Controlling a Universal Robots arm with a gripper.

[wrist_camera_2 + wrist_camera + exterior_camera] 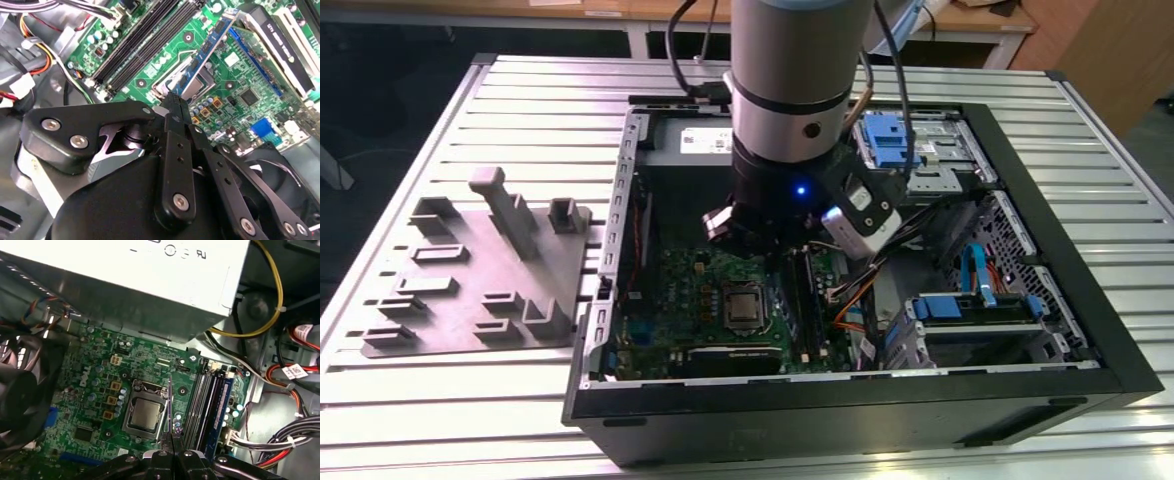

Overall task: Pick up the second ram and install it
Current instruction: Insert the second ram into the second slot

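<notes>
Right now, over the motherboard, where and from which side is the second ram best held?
By its two broad flat faces, from above. The second ram is a thin card standing on edge over the motherboard, so the tool, shut on it, pinches across its thickness at the upper edge; that probably leaves the lower edge free to meet the memory slots.

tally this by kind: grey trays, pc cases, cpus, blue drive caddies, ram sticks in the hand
grey tray: 1
pc case: 1
cpu: 1
blue drive caddies: 2
second ram, held in the hand: 1
total: 6
</notes>
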